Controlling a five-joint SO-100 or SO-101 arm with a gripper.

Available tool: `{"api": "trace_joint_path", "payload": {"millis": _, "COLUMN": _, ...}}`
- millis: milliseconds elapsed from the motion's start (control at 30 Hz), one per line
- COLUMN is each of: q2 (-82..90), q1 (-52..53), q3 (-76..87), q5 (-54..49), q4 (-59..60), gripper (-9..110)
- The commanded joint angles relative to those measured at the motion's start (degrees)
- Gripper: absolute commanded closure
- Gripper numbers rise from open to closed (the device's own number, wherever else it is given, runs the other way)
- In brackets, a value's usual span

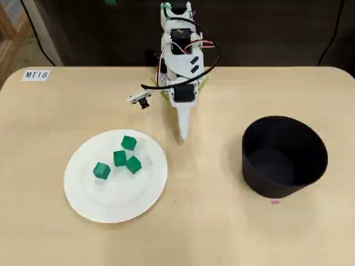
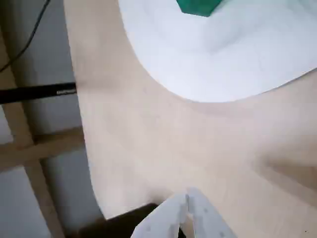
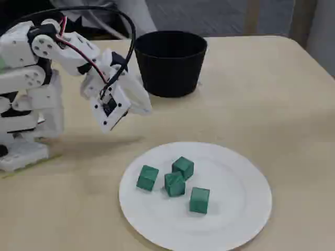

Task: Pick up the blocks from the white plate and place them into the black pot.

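Observation:
Several small green blocks (image 1: 119, 158) lie close together on the white plate (image 1: 111, 202), left of centre in the overhead view. The fixed view shows the same blocks (image 3: 174, 183) near the middle of the plate (image 3: 235, 209). The black pot (image 1: 256, 178) stands at the right, upright and apart from the plate; it is behind the plate in the fixed view (image 3: 170, 68). My gripper (image 1: 182, 136) is shut and holds nothing, hovering over bare table between plate and pot. In the wrist view the gripper (image 2: 187, 198) shows closed fingertips, with the plate (image 2: 223, 54) and one block (image 2: 198, 6) ahead.
The arm's base (image 3: 23, 141) stands at the table's back edge with loose cables. A label reading MT18 (image 1: 36, 75) is stuck at the back left corner. The table edge (image 2: 81, 144) runs close by in the wrist view. A small pink mark (image 1: 274, 201) lies by the pot.

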Motion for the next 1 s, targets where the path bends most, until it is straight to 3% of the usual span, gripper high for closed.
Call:
{"api": "trace_joint_path", "payload": {"millis": 0, "q2": 0.44, "q1": 5.27, "q3": -0.26, "q5": 4.22, "q4": -0.79, "gripper": 104}}
{"api": "trace_joint_path", "payload": {"millis": 567, "q2": 0.44, "q1": 4.92, "q3": -3.34, "q5": 4.39, "q4": -0.26, "gripper": 104}}
{"api": "trace_joint_path", "payload": {"millis": 733, "q2": -3.16, "q1": 7.91, "q3": -18.9, "q5": 2.55, "q4": 7.21, "gripper": 104}}
{"api": "trace_joint_path", "payload": {"millis": 967, "q2": -42.36, "q1": 8.53, "q3": -53.88, "q5": -2.29, "q4": 21.53, "gripper": 104}}
